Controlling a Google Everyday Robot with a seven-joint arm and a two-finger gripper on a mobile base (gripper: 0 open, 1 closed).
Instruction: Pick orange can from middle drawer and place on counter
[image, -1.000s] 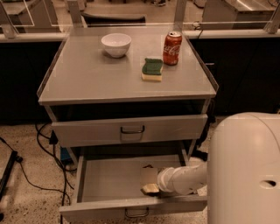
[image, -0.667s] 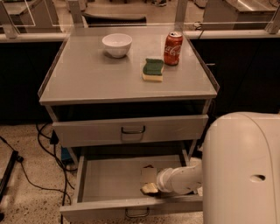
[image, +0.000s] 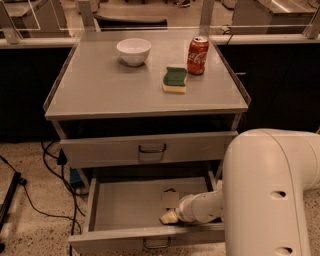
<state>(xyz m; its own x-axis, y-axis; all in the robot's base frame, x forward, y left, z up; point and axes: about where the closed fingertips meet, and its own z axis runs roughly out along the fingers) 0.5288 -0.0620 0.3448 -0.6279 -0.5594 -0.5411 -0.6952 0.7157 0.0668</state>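
Observation:
The middle drawer (image: 115, 212) is pulled open below the shut upper drawer (image: 150, 148). My gripper (image: 169, 217) reaches into it from the right and sits low near the drawer's front middle. A small dark-golden sliver (image: 170, 191) shows at the gripper's fingertips. It looks like the orange can, mostly hidden, and I cannot tell whether it is held. The counter (image: 100, 95) is the grey cabinet top above.
On the counter stand a white bowl (image: 134, 51), a green-and-yellow sponge (image: 175, 80) and a red Coca-Cola can (image: 198, 55). My large white arm (image: 272, 195) fills the lower right. Black cables (image: 45, 170) lie on the floor at the left.
My arm's big white body has shifted left and covers more of the drawer's right side. The gripper stays at about the same spot in the drawer.

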